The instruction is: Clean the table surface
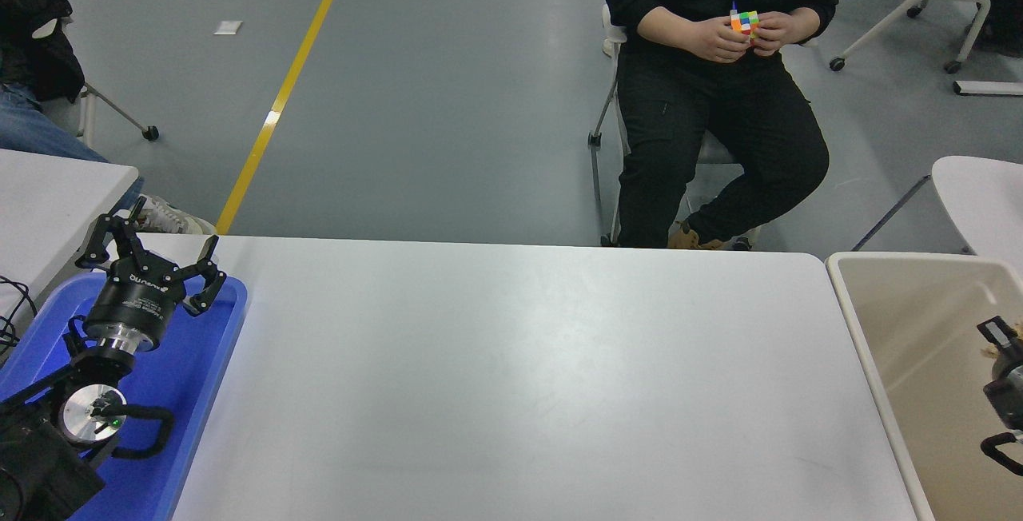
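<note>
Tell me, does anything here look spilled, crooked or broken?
Nothing stands out. The white table shows no spills or mess. The left gripper hangs open over a blue tray, and the right gripper sits over the beige bin.

A black robot arm (48,433) with a silver metal wrist ring, a round silver joint cap with a green light, and a black two-fingered gripper (152,253).
</note>
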Available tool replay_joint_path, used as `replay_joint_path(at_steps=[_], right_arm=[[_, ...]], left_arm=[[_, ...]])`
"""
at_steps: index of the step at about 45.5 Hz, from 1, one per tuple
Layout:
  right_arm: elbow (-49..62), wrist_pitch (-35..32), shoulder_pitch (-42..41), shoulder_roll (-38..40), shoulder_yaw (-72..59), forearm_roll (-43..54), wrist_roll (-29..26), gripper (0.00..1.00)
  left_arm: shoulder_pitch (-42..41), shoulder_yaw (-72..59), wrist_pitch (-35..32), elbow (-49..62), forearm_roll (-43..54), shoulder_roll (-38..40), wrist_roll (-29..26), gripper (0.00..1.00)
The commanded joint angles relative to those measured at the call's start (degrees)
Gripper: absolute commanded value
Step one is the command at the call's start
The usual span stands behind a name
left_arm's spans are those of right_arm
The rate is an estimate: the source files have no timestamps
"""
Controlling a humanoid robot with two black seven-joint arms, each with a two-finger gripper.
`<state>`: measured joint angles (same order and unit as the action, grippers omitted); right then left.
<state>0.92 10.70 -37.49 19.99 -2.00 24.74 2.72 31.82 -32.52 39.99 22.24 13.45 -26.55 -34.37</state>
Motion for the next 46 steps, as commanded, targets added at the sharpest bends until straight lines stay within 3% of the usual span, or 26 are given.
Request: replay_joint_path(at_steps=[1, 38, 44, 46], right_arm=[[0.0, 0.8, 2.0, -1.7, 0.0, -0.9, 0.0, 0.00], [0.0, 1.8, 3.7, -3.8, 0.1, -1.0, -0.1, 0.00], [0.0, 2.7, 4.0, -3.8, -0.5, -1.0, 0.0, 0.30], [0.0, 3.1, 4.1, -3.8, -0.5, -1.0, 0.0, 0.47]], left_arm=[[0.0, 0.0, 0.0, 0.0, 0.0, 0.0, 0.0, 1.00], [0.0, 0.0, 0.0, 0.0, 0.0, 0.0, 0.0, 1.00], [0.0, 0.0, 0.0, 0.0, 0.0, 0.0, 0.0, 1.00], [0.0, 0.0, 0.0, 0.0, 0.0, 0.0, 0.0, 1.00]])
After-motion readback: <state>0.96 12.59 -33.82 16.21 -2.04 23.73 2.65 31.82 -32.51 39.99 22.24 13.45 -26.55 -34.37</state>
